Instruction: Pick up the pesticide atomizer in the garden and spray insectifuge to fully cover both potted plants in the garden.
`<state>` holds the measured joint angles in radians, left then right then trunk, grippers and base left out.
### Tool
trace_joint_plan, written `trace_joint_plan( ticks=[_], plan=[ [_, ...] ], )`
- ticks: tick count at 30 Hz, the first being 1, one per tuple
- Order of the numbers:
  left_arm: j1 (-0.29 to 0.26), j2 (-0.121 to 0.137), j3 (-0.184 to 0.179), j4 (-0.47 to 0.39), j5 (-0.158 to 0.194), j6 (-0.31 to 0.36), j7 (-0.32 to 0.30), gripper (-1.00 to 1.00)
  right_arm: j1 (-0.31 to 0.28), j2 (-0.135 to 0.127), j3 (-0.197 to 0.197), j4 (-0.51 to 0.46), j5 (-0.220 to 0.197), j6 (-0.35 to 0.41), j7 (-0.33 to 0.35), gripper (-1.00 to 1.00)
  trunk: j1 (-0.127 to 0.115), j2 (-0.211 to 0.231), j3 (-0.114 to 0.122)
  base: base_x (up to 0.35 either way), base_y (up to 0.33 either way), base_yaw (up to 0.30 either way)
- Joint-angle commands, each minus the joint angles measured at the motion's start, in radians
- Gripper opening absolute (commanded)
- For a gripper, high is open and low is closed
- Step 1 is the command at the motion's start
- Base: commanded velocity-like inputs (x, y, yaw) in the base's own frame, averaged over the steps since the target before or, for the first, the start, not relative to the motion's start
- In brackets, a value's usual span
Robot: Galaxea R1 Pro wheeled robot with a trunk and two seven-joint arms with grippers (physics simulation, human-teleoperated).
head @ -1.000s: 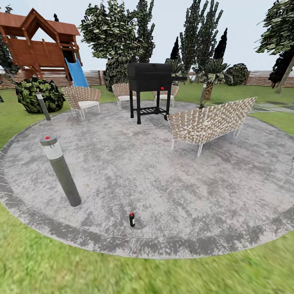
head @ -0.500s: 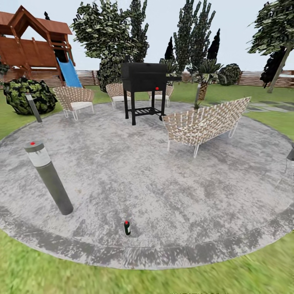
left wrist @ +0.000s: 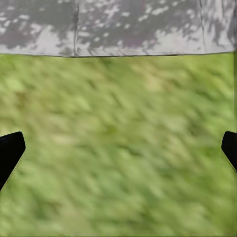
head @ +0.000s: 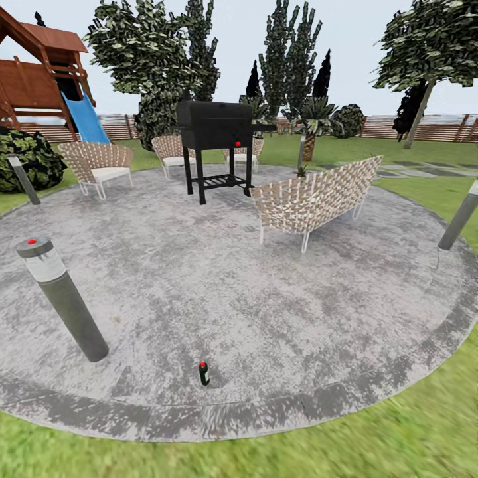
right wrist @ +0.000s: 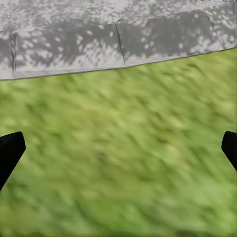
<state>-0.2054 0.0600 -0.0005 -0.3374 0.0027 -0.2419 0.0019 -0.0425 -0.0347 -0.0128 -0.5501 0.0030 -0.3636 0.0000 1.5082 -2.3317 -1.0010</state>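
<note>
- Your pesticide atomizer (head: 204, 374) stands upright on the round grey patio (head: 265, 299), close to the patio's near rim and apart from everything else.
- It reads as a small dark bottle with a red spot at its top; finer detail is too small to tell.
- Taking the atomizer as your landmark: a grey bollard lamp (head: 61, 299) leans to its left, also on the patio.
- Beyond the atomizer, further across the patio, stands a woven bench (head: 315, 199); the black barbecue grill (head: 216, 146) stands behind that, at the patio's far side.
- 2 woven chairs (head: 99, 166) sit left of the grill, and the wooden play tower with its blue slide (head: 83, 118) stands beyond them on the lawn.
- A slatted brown fence (head: 425, 127) runs along the back.
- Your left gripper (left wrist: 118, 148) is spread wide, its 2 dark fingertips (left wrist: 10, 150) at opposite edges of the wrist view, holding nothing, over blurred grass (left wrist: 118, 148) with the patio's rim stones just ahead.
- Your right gripper (right wrist: 118, 148) is likewise released and empty, over grass near the patio's edge stones (right wrist: 118, 42).
</note>
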Motion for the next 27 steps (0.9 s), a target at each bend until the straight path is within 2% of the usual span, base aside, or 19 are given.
trace_joint_plan(
  ticks=[1, 3, 5, 7, 9, 10, 13, 14, 16, 18, 20, 22, 27],
  plan=[
    [-0.023, 0.000, -0.001, -0.008, -0.004, 0.000, -0.003, 1.00, -0.001, 0.001, -0.001, -0.013, -0.001, -0.003, -0.001, 1.00, 0.000, 0.000, -0.001, 0.000, 0.005, -0.008],
    [-0.068, 0.000, -0.004, -0.017, -0.008, 0.006, -0.006, 1.00, -0.004, 0.001, -0.001, -0.050, 0.000, -0.003, -0.001, 1.00, 0.000, 0.000, -0.001, 0.000, 0.003, -0.005],
    [-0.150, 0.002, -0.008, -0.018, -0.010, 0.018, -0.009, 1.00, -0.012, 0.001, 0.000, -0.127, 0.000, -0.001, 0.001, 1.00, 0.000, 0.000, -0.001, 0.000, 0.001, -0.002],
    [-0.228, 0.001, -0.009, -0.016, -0.010, 0.060, -0.010, 1.00, -0.024, 0.001, 0.000, -0.209, 0.001, 0.003, 0.001, 1.00, 0.000, 0.000, -0.001, 0.000, 0.000, -0.001],
    [-0.310, -0.001, -0.010, -0.021, -0.012, 0.165, -0.010, 1.00, -0.051, 0.001, 0.000, -0.287, 0.002, 0.015, 0.000, 1.00, 0.000, 0.000, -0.001, 0.000, 0.000, 0.000],
    [-0.372, -0.004, -0.009, -0.023, -0.011, 0.251, -0.009, 1.00, -0.150, 0.001, 0.000, -0.365, 0.001, 0.141, -0.002, 1.00, 0.000, 0.000, -0.001, 0.000, 0.000, 0.000],
    [-0.375, -0.004, -0.006, -0.017, -0.010, 0.249, -0.007, 1.00, -0.210, 0.001, -0.001, -0.389, -0.002, 0.242, -0.002, 1.00, 0.000, 0.000, -0.001, 0.000, 0.000, 0.000],
    [-0.372, -0.007, -0.007, -0.015, -0.010, 0.134, -0.009, 1.00, -0.232, 0.001, -0.001, -0.450, -0.001, 0.279, -0.002, 1.00, 0.000, 0.000, -0.001, 0.000, 0.000, 0.000],
    [-0.371, -0.008, -0.008, -0.015, -0.010, 0.125, -0.009, 1.00, -0.233, 0.001, 0.000, -0.454, -0.001, 0.281, -0.002, 1.00, 0.000, 0.000, -0.001, 0.000, 0.000, 0.000],
    [-0.371, -0.009, -0.023, -0.016, -0.010, 0.120, -0.012, 1.00, -0.233, 0.000, 0.000, -0.456, -0.001, 0.282, 0.000, 1.00, 0.000, 0.000, -0.001, 0.000, 0.000, 0.000],
    [-0.371, -0.009, -0.067, -0.016, -0.010, 0.122, -0.012, 1.00, -0.234, -0.001, 0.000, -0.453, 0.000, 0.282, 0.001, 1.00, 0.004, -0.007, -0.004, 0.000, 0.000, 0.000],
    [-0.371, -0.009, -0.095, -0.016, -0.009, 0.124, -0.012, 1.00, -0.234, -0.002, 0.000, -0.453, 0.001, 0.282, 0.001, 1.00, 0.011, -0.021, -0.010, 0.000, 0.000, 0.000],
    [-0.371, -0.012, -0.110, -0.015, -0.009, 0.132, -0.012, 1.00, -0.234, -0.003, 0.000, -0.455, 0.001, 0.282, 0.000, 1.00, 0.030, -0.056, -0.026, 0.000, 0.000, -0.004]
  ],
)
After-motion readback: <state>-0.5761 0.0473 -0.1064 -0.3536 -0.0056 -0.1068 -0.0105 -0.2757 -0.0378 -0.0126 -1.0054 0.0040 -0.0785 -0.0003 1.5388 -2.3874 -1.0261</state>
